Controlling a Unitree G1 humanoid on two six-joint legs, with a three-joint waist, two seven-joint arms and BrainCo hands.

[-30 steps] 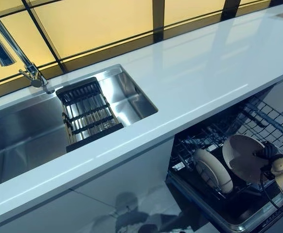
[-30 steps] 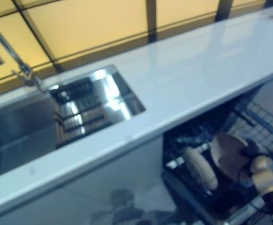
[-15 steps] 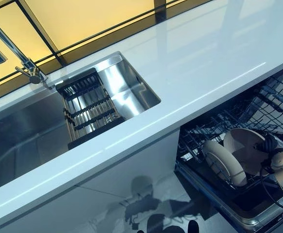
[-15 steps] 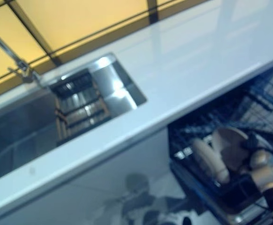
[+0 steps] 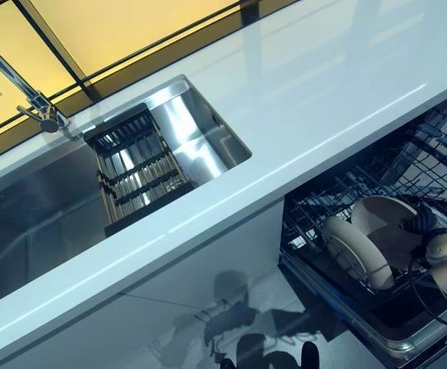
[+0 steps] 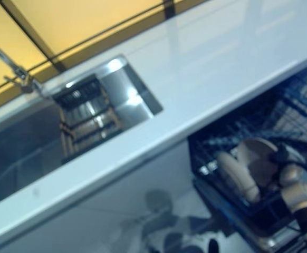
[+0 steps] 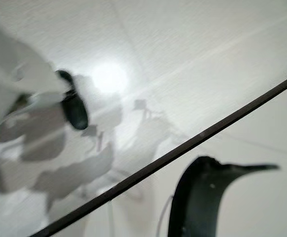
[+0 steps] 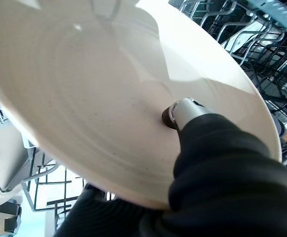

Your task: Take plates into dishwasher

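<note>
Down in the rack (image 5: 339,200) of the open dishwasher, the right hand (image 5: 432,244) pinches a plate (image 5: 383,231) at its edge. The right wrist view shows the grip: the thumb (image 8: 183,112) presses on the plate's (image 8: 99,94) inner face, its dark tip near the middle, while the other fingers are hidden behind the rim. This plate is round, cream-coloured and glossy, with faint concentric rings and a few tiny specks on its shallow bowl. It stands nearly upright among the rack's dark wires, its hollow face turned toward the hand. Just beside it, on the robot's left, a second plate (image 5: 352,252) of the same cream colour stands on edge in the rack, tilted, its thick rim facing the camera. The two are close together; whether they touch cannot be told.

Above the rack runs a white counter (image 5: 316,100) with a steel sink (image 5: 31,207) set into it. A dark slatted tray (image 5: 137,167) sits across the sink's right end, and a tap (image 5: 39,114) rises behind it.

The left hand (image 7: 45,98) shows only in its own wrist view, blurred, over pale floor; its fingers are spread wide.
</note>
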